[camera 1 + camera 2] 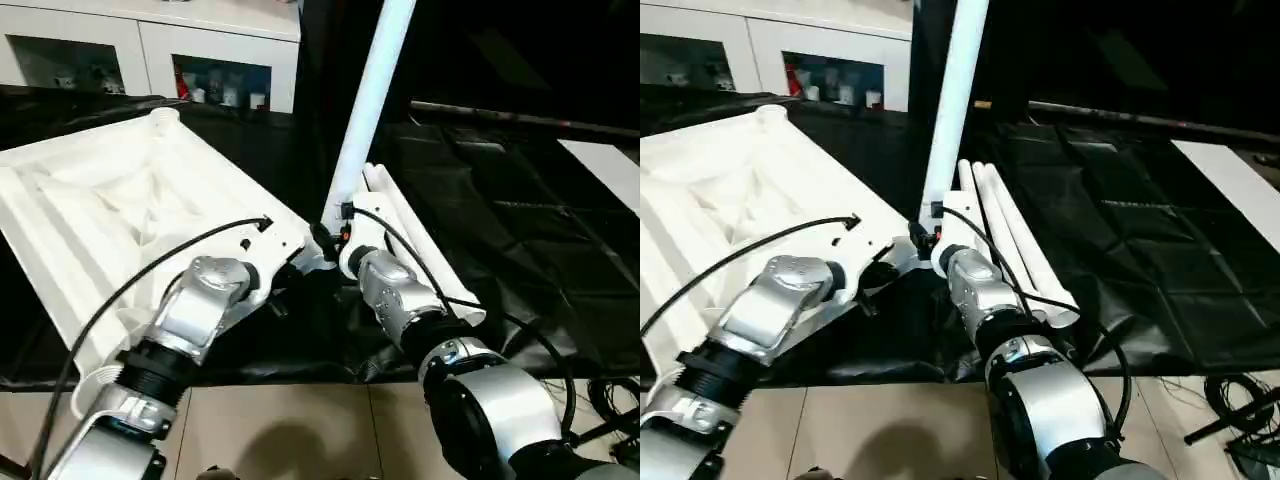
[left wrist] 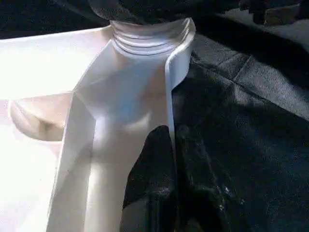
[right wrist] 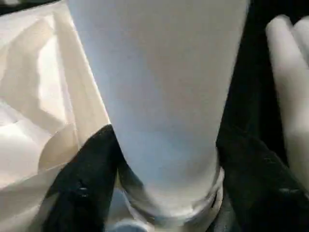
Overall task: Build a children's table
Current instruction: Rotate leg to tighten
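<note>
- The tabletop (image 1: 110, 210) lies underside up at the desk's (image 1: 520, 230) left end, its near corner at the front edge.
- The right hand (image 3: 166, 159) is clenched around the upright leg (image 1: 370, 95) just above the corner socket (image 2: 149, 34).
- The left hand (image 2: 164, 179) pinches the tabletop's thin rim beside that socket.
- Spare legs (image 1: 1015, 235) lie alongside on the desk.
- Hollow plastic: likely light, stiff and slick, so grip the leg low.
</note>
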